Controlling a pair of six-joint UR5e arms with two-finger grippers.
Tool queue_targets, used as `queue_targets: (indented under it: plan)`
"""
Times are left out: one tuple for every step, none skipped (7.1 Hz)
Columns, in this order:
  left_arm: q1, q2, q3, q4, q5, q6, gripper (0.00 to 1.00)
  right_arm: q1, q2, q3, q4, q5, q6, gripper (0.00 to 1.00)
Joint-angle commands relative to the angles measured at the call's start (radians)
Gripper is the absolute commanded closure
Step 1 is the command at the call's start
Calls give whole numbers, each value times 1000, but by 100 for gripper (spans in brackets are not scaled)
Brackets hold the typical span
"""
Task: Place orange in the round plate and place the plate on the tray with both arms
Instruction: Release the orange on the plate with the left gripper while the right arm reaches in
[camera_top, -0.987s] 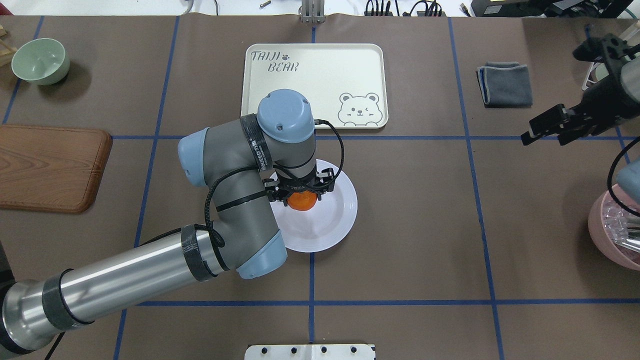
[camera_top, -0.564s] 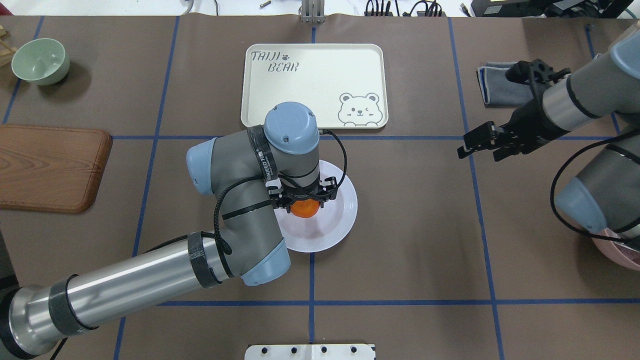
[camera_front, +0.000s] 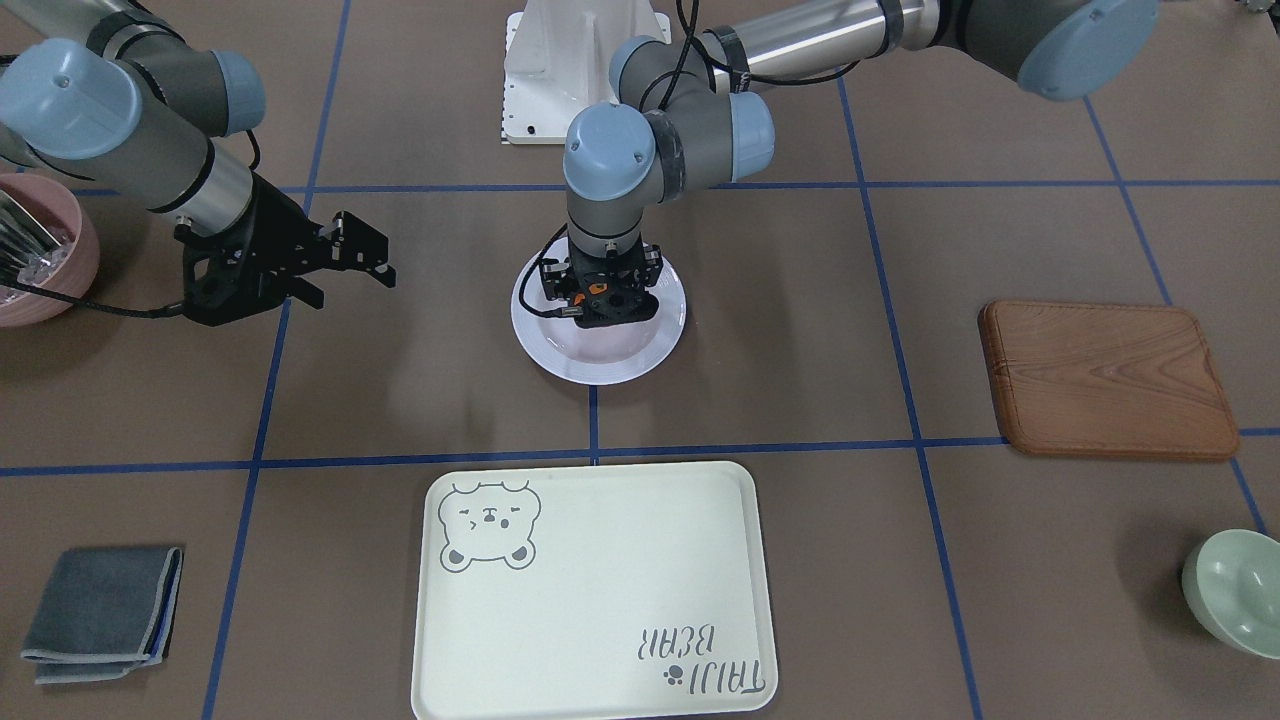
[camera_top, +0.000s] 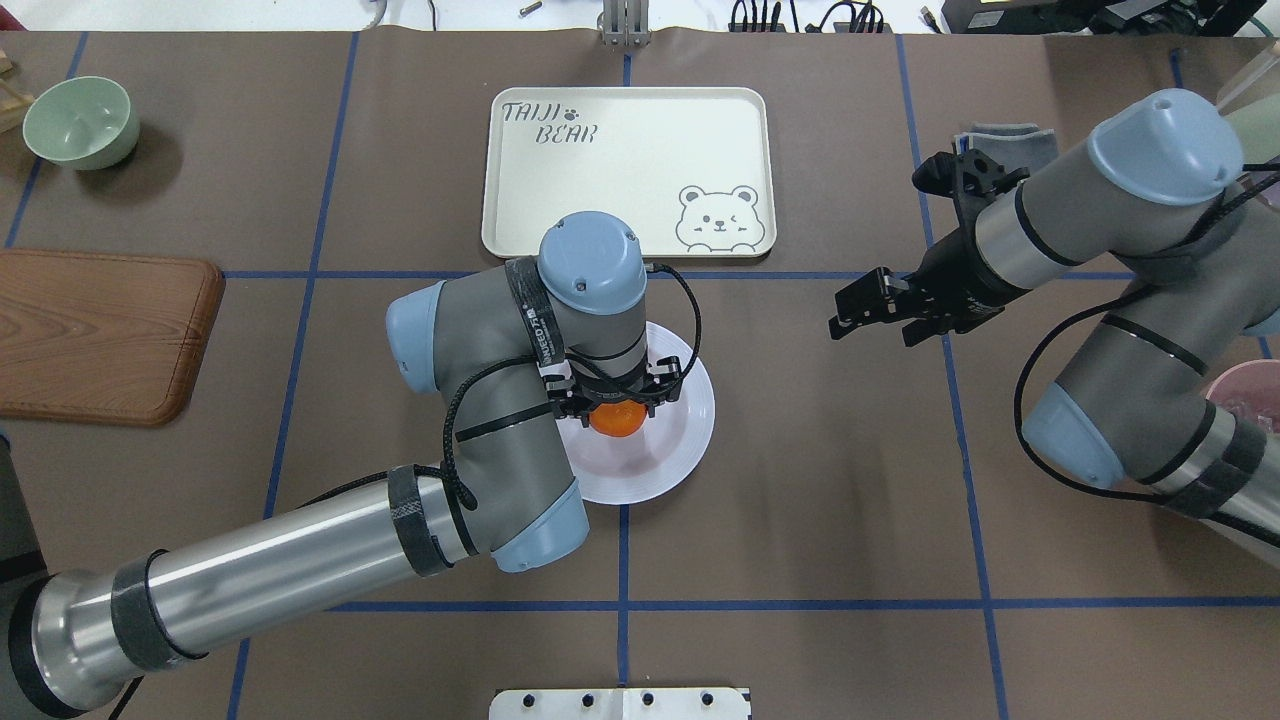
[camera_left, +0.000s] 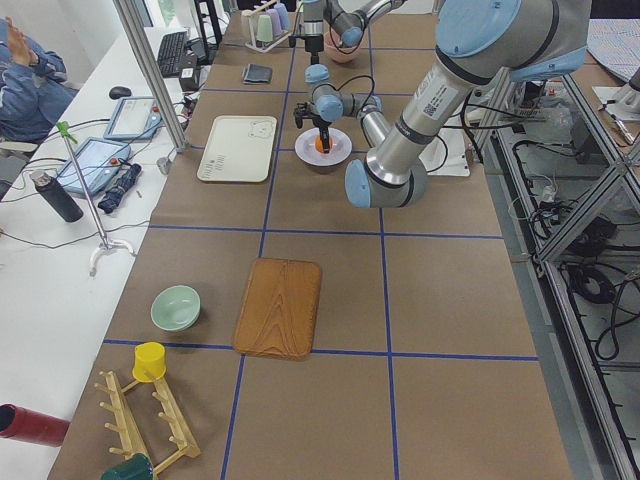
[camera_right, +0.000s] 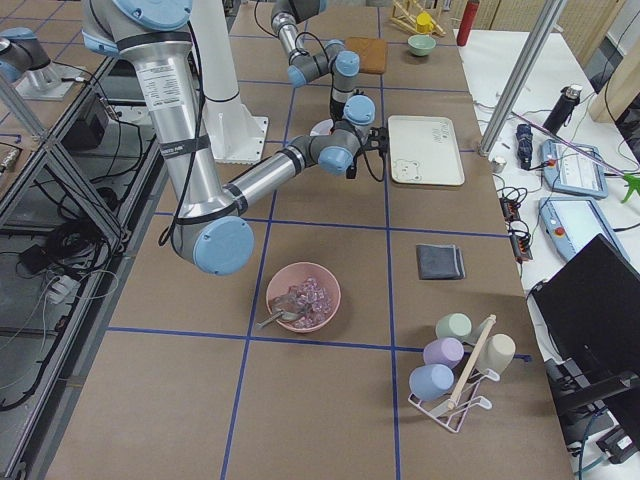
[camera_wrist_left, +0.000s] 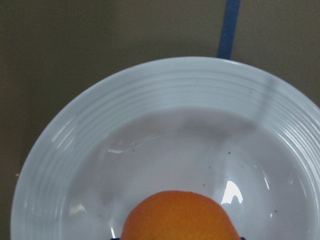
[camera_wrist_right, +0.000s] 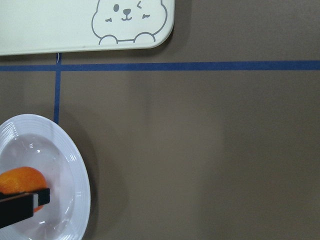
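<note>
**While the orange hung in the plate, the other arm stood off**

Although the gripper covered much of it, the orange (camera_top: 615, 421) showed as a small, round, bright ball with a smooth, faintly glossy skin. It sat over the hollow of the plate (camera_top: 692, 420), a white, glossy, round dish with a wide ridged rim, near the middle of the table (camera_top: 800, 500). The left gripper (camera_top: 613, 398) pointed straight down and pinched the orange between its fingers. Whether the fruit touched the bottom of the plate could not be told. The right gripper (camera_top: 880, 322) hung above bare table toward the robot's right of the plate, well apart from it, its fingers spread and holding nothing.

Counted out, there were one orange, one plate, one tray (camera_top: 640, 180), two arms and two grippers. The cream tray, with its bear face and lettering, lay by the middle of the table's edge opposite the robot. Also there were one wooden board (camera_top: 100, 335), one green bowl (camera_top: 80, 120), one pink bowl (camera_front: 70, 240) and one folded grey cloth (camera_front: 100, 610).

From overhead, the left arm (camera_top: 480, 400) hid one side of the plate, and the right arm (camera_top: 1100, 220) hid most of the cloth. The left wrist view cut the orange off at its lower edge. No stem end showed. The pink bowl's contents were too unclear to name.
</note>
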Motion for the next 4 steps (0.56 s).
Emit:
queue_targets:
  plan:
    - [4, -5, 7, -1, 1, 6, 3, -35, 77, -74, 0, -1, 26, 1]
    - [-1, -3, 2, 1, 1, 9, 3, -47, 86, -81, 0, -2, 26, 1]
    - [-21, -3, -18, 2, 0, 10, 3, -58, 95, -95, 0, -2, 29, 1]
    - [-60, 9, -59, 6, -15, 15, 3, -66, 118, -116, 6, -1, 56, 1]
